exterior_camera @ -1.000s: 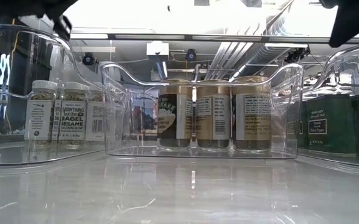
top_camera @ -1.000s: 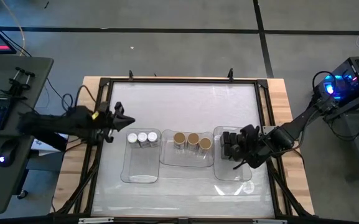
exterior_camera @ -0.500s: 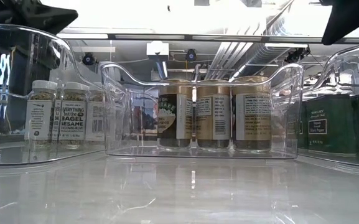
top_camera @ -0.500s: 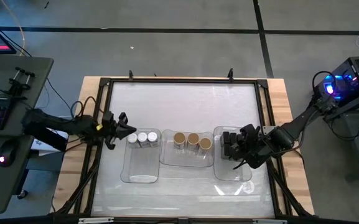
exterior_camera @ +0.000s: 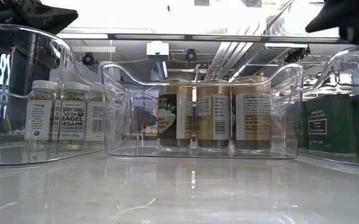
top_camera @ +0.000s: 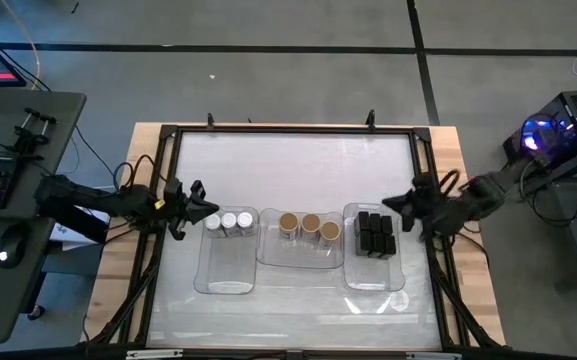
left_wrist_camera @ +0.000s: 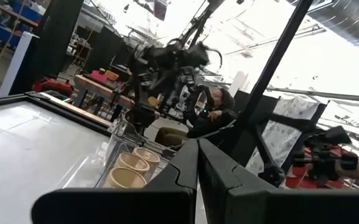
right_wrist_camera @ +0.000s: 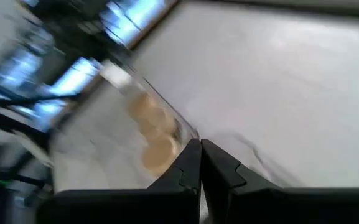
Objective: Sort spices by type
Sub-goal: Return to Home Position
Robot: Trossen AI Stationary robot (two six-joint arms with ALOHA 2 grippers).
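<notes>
three trays (top_camera: 298, 262) | left: white-lid jars (top_camera: 229, 221) | middle: tan-topped jars (top_camera: 309, 224) | right: black boxes (top_camera: 375, 234)

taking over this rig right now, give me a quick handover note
Left gripper: shut, empty, hovering just outside the left tray.
Right gripper: shut, empty, by the outer edge of the right tray.
Spices: three white-lidded jars in the left tray, three tan-topped ones in the middle tray, black boxes in the right tray.
Done: every spice in view sits with its kind.
Left: probably only parking both arms.
</notes>
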